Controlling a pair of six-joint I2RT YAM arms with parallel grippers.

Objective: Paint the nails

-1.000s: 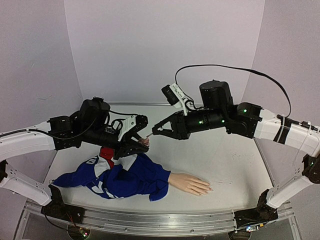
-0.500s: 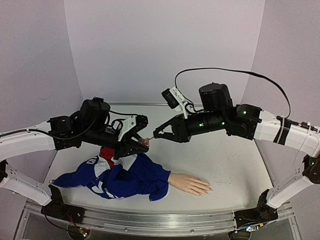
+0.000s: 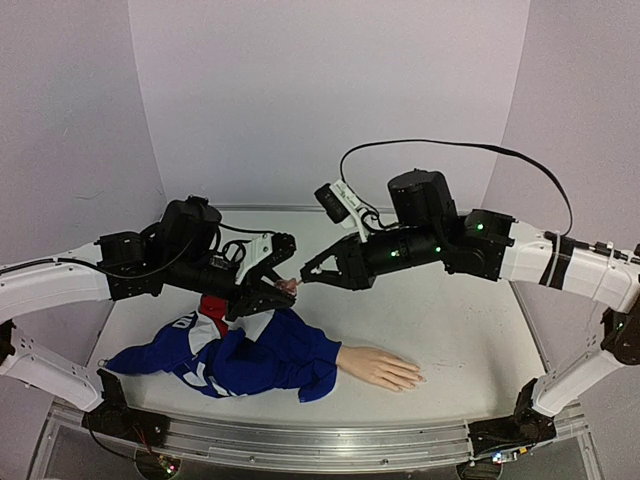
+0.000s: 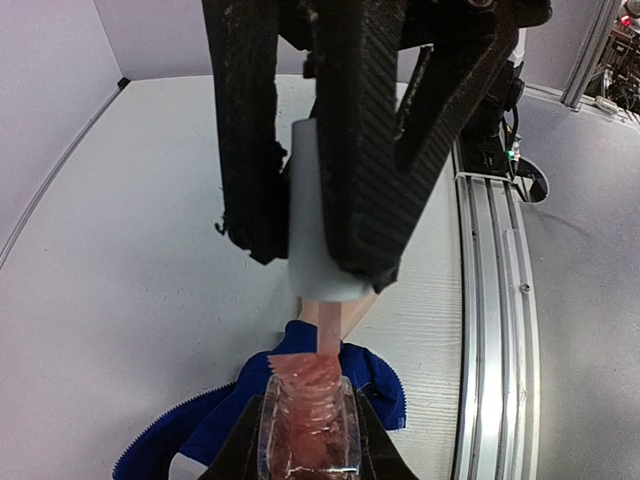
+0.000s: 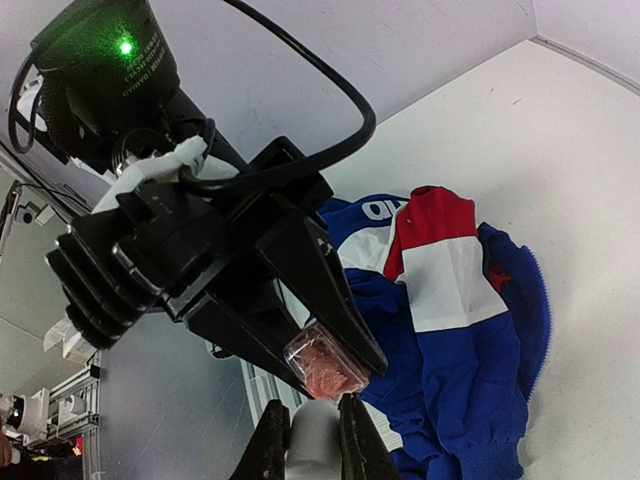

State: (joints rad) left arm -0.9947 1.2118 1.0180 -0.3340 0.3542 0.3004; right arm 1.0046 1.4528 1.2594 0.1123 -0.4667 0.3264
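Nails [image 3: 416,379] tip the mannequin hand [image 3: 378,367] lying palm down near the table's [image 3: 470,310] front edge, too small for me to see clearly. A blue jacket [image 3: 255,355] lies at its wrist. Above the jacket, my left gripper [image 3: 280,290] clamps the polish bottle [image 4: 308,425]. My right gripper [image 3: 308,275] pinches the white brush cap [image 4: 318,220] just over the bottle's neck. Open tabletop lies to the hand's right.

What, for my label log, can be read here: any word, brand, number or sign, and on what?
No text reads clearly.
White print on the blue jersey: partly hidden by folds, unreadable.
Polish bottle: no label shows.
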